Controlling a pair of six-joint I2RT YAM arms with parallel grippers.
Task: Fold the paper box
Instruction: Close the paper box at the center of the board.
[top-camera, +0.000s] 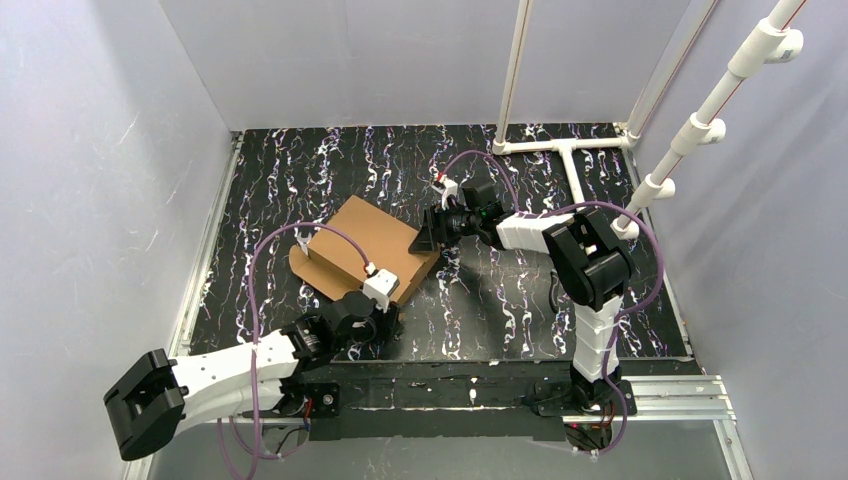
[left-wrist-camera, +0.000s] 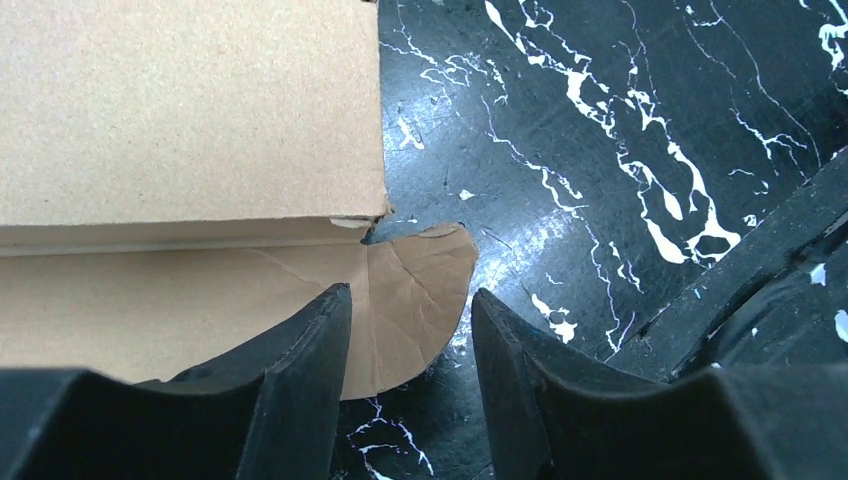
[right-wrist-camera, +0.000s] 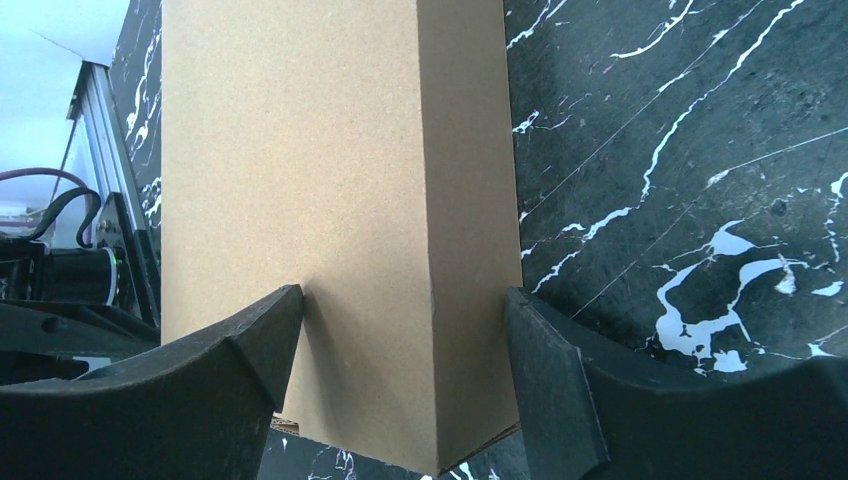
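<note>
This is looking like a robotics lab. White panels (top-camera: 100, 200) are walling in a black marbled bench (top-camera: 560, 300), and a left arm (top-camera: 225, 372) and a right arm (top-camera: 598, 330) are sitting bolted at the bench's near edge.

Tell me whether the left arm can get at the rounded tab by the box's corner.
Probably yes: the left end effector stands open right over the rounded tab of the paper box, its fingers either side, nothing in between.

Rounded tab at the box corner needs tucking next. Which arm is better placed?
Left, likely. The left tool, open, straddles the tab; the right tool grips the box at another corner, steadying it.
</note>
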